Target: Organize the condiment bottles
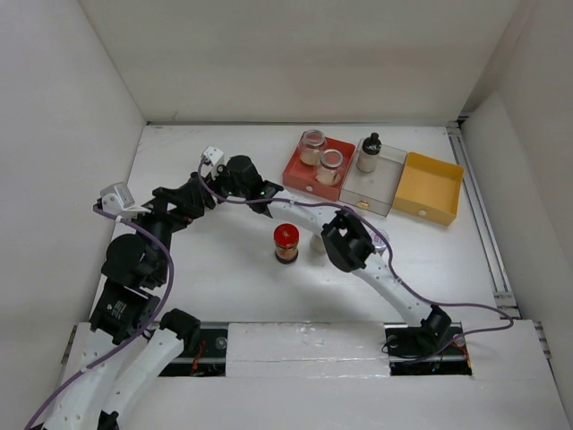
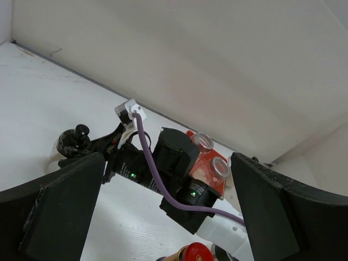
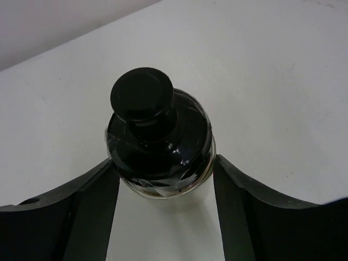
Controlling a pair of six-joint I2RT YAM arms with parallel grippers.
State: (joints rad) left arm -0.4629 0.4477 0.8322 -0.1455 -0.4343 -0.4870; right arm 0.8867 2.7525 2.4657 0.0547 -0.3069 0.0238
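Bottle (image 3: 157, 136) with black cap — upright on table (image 3: 272, 81), held between right gripper (image 3: 166, 168) fingers (image 3: 81, 206), one pressed to each side | left gripper (image 2: 167, 160) spread wide — nothing between its fingers | red-lidded jar (image 2: 191, 253) ahead of left fingertips, apart from them

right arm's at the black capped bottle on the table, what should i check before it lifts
1. Bottle upright and centred in the right pincer: ok.
2. Firm grip: cannot tell; the fingers sit close against both sides.
3. Left pincer open and empty: ok.
4. Left pincer well away from the right arm: ok; it is high above the right pincer, with a clear gap.
5. Room in the clear tray beside the other black-capped bottle: ok.
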